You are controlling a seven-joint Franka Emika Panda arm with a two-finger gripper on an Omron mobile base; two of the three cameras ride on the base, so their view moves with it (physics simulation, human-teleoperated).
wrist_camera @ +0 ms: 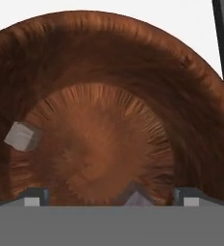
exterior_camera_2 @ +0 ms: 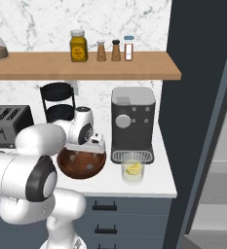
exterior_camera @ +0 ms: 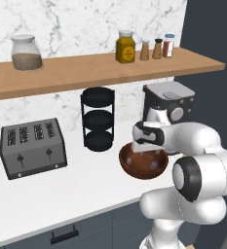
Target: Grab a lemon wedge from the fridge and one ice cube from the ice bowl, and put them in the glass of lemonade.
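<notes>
The ice bowl [exterior_camera: 143, 171] [exterior_camera_2: 81, 165] [wrist_camera: 108, 96] is a wide reddish-brown bowl on the white counter, just left of the coffee machine. My gripper [exterior_camera: 145, 151] [exterior_camera_2: 84, 153] [wrist_camera: 112, 198] hangs open right over it, pointing down into the bowl with nothing between its fingers. In the hand view one ice cube [wrist_camera: 22, 136] rests on the bowl's left side and another ice cube [wrist_camera: 135, 199] lies low between my fingertips. The glass of lemonade [exterior_camera_2: 132, 171] stands right of the bowl with the yellow lemon wedge [exterior_camera_2: 133, 168] inside it. The fridge [exterior_camera_2: 198, 97] rises at the far right.
A grey coffee machine [exterior_camera_2: 132, 121] [exterior_camera: 169, 102] stands directly behind the glass. A black tiered stand [exterior_camera: 98, 119] and a toaster [exterior_camera: 32, 146] sit further left. A wooden shelf [exterior_camera: 85, 68] with jars and shakers runs overhead. The counter edge [exterior_camera_2: 134, 192] lies close to the glass.
</notes>
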